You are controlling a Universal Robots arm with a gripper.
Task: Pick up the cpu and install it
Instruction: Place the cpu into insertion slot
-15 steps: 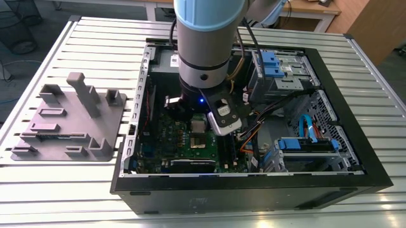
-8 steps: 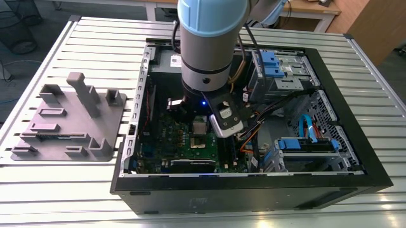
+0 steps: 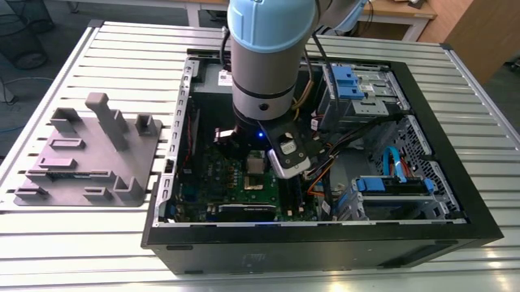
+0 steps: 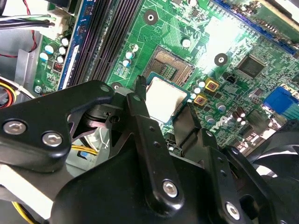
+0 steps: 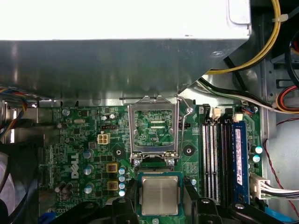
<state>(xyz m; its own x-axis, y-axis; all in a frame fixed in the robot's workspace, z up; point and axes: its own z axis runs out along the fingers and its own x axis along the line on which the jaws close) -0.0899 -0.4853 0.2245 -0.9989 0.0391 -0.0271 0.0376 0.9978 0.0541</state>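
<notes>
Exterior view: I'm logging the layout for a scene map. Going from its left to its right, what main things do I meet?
Grey fixture block → computer case's left wall → robot arm holding the cpu → orange cables → lower blue drive bracket.

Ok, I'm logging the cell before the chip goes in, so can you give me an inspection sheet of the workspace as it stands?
Surface: slatted metal table carrying the open computer case.
Job's things: cpu over the motherboard, at the open socket; seated or not, cannot tell.
Clutter: grey moulded fixture on the table, at the exterior view's left of the case.
Gripper: gripper shut on two opposite edges of the cpu.
Cables: yellow cables and blue cables inside the case, apart from the socket.
Surroundings: wire basket and wooden desk beyond the table.
</notes>
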